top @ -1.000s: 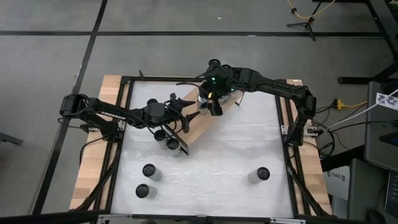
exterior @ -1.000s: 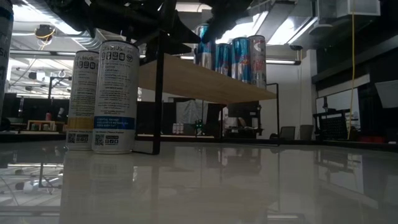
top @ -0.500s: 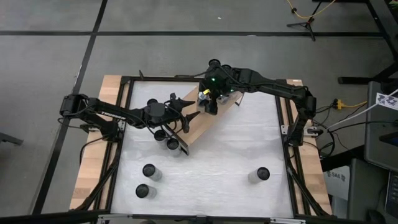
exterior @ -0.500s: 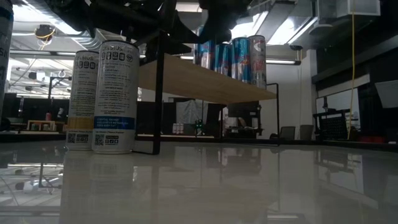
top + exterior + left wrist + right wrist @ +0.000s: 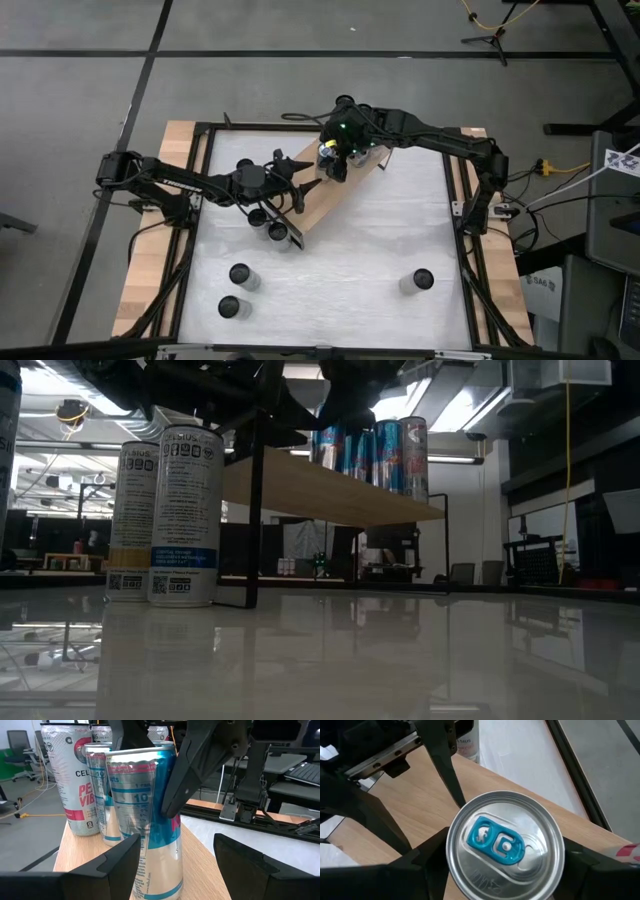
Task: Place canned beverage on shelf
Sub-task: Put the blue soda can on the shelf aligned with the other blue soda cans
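Holding a blue can [image 5: 145, 820] upright on the shelf [image 5: 318, 197], my right jaws grip it; left jaws open; cans [image 5: 238, 275] at seven o'clock wait on the table [image 5: 380, 250].

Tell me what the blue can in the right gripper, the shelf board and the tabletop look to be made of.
Blue can: thin metal, probably aluminium; brushed silvery lid, blue pull tab, glossy printed wall. Shelf board: light-brown wood or wood-look laminate, matte, faint grain. Tabletop: white, smooth, glossy; it mirrors the cans, but the material is unclear.
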`<action>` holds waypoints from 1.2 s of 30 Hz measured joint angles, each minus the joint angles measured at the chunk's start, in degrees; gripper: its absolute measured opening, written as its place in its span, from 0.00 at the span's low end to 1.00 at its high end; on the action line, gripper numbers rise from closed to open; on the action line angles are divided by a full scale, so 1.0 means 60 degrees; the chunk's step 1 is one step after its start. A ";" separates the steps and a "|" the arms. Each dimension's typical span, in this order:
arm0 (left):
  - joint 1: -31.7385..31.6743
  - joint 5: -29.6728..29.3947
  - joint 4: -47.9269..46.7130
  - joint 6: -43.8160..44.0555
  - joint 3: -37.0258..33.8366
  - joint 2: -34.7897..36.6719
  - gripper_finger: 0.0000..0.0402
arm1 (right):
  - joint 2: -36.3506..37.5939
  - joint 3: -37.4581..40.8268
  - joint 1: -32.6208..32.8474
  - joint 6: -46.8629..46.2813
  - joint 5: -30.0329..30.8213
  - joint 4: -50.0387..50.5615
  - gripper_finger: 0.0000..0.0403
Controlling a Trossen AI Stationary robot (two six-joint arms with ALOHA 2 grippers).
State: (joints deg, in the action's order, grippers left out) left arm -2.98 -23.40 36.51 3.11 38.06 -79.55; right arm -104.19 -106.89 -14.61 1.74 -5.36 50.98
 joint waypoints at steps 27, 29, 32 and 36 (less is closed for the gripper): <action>0.0001 0.0007 -0.0004 -0.0084 0.0000 0.0000 0.61 | 0.0000 0.0011 -0.0004 -0.1829 -0.0041 -0.0102 0.63; 0.0002 0.0007 -0.0004 -0.0089 0.0000 0.0000 0.61 | 0.0002 0.0011 -0.0004 -0.1829 -0.0041 -0.0102 0.63; 0.0004 0.0007 -0.0004 -0.0098 0.0000 0.0000 0.61 | 0.0002 0.0011 -0.0004 -0.1825 -0.0041 -0.0106 0.63; 0.0002 0.0007 -0.0004 -0.0109 0.0000 0.0000 0.61 | 0.0002 0.0011 0.0000 -0.1821 -0.0041 -0.0106 0.63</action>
State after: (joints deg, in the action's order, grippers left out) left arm -2.97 -23.35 36.49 2.46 38.06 -79.55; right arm -104.18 -106.83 -14.61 -9.19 -5.61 50.35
